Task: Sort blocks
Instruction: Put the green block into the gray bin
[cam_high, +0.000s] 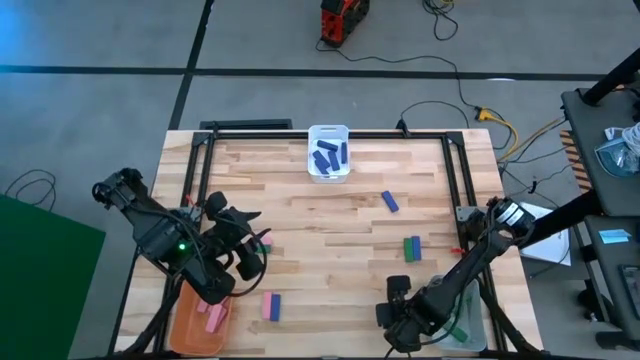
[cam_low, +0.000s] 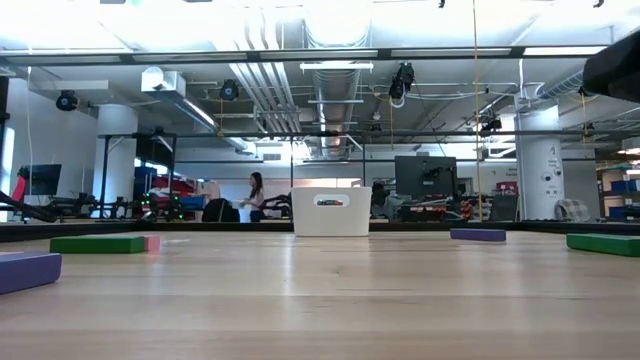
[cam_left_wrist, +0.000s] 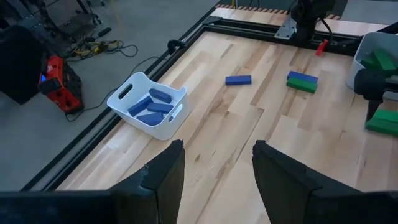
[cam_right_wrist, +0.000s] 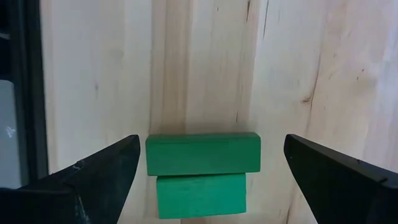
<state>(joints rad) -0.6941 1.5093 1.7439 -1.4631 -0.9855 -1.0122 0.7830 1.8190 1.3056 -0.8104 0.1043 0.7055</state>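
Hovering with fingers spread wide, the right gripper (cam_right_wrist: 205, 180) straddles 2 green blocks (cam_right_wrist: 203, 154) near the table's (cam_high: 330, 240) front edge. The left gripper (cam_left_wrist: 214, 180), also parted, waits above the table's left side.

blue blocks (cam_high: 329, 156) in white bin (cam_high: 328, 133); pink blocks (cam_high: 213, 316) in orange bin (cam_high: 184, 326).

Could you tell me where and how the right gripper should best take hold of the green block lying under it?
Grip the green block across its narrow width at mid-length, coming straight down. It lies flat, its short ends towards the open right gripper's fingers, a second green block touching one side.
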